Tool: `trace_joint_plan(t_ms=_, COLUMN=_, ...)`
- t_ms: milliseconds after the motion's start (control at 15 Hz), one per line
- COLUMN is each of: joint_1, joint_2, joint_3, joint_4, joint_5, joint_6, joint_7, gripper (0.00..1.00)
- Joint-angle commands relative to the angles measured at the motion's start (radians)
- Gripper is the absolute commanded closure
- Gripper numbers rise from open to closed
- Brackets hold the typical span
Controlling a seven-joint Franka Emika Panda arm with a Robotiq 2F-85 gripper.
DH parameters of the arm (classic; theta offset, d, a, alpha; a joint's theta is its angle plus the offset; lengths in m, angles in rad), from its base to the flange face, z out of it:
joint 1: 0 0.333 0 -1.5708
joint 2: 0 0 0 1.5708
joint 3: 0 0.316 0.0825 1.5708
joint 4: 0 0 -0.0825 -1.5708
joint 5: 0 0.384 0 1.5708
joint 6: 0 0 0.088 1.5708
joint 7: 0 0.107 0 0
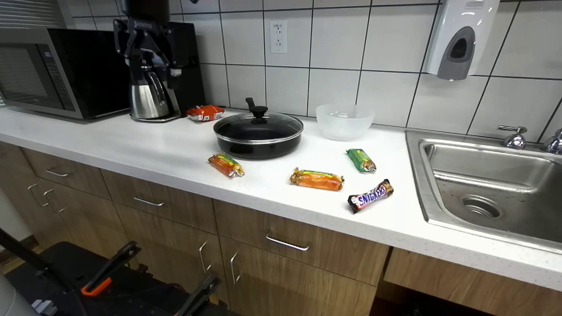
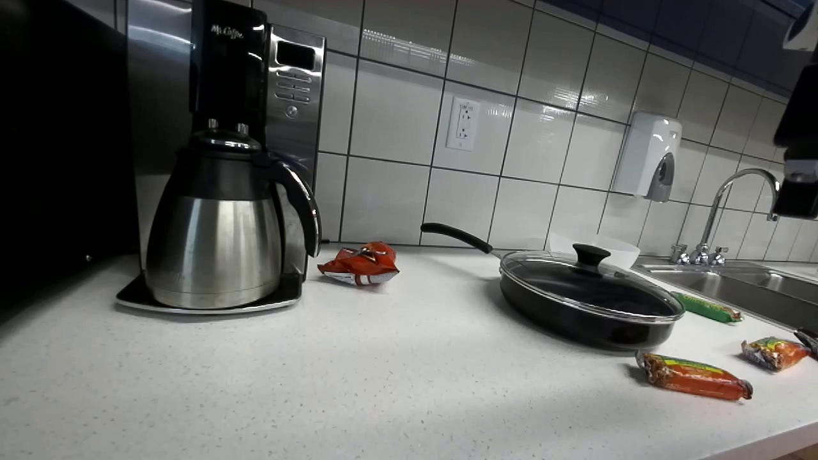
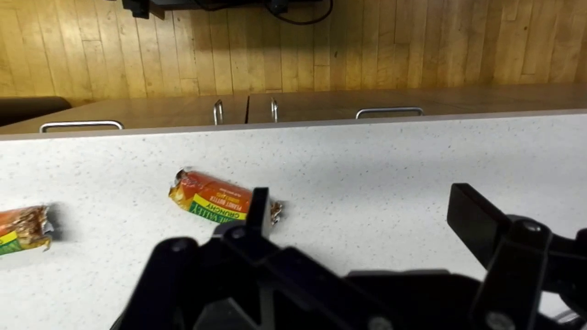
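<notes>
My gripper (image 3: 360,201) stands open in the wrist view, its two black fingers wide apart with bare counter between them. It hangs above the counter; in an exterior view the gripper (image 1: 151,68) appears in front of the coffee maker. An orange granola bar (image 3: 213,195) lies on the counter below, partly hidden by the left finger (image 3: 257,206) but not held. Another orange bar (image 3: 20,229) is cut off at the left edge. Along the counter lie these orange bars (image 1: 226,165) (image 1: 317,180), a green bar (image 1: 361,159) and a Snickers bar (image 1: 371,195).
A lidded black pan (image 1: 259,136) sits mid-counter, with a translucent bowl (image 1: 344,123) behind it. A red snack bag (image 2: 363,263) lies beside the coffee carafe (image 2: 217,249). The microwave (image 1: 66,72) is at one end, the sink (image 1: 491,184) at the other.
</notes>
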Motion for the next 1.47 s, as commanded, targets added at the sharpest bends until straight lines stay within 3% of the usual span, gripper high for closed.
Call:
trace_joint_plan(t_ms=0, joint_1=-0.049, joint_2=0.04, joint_3=-0.001, joint_4=0.003, joint_5=-0.067, joint_6=0.087, joint_7=0.01, gripper=0.0)
trace_joint_plan(t_ms=733, joint_1=-0.139, joint_2=0.222, joint_3=-0.055, joint_4=0.054, joint_5=-0.185, joint_6=0.323, joint_7=0.028, gripper=0.0)
trace_joint_plan(t_ms=1400, joint_1=-0.136, joint_2=0.427, joint_3=-0.077, joint_4=0.223, joint_5=-0.18, joint_6=0.373, joint_7=0.039, gripper=0.0)
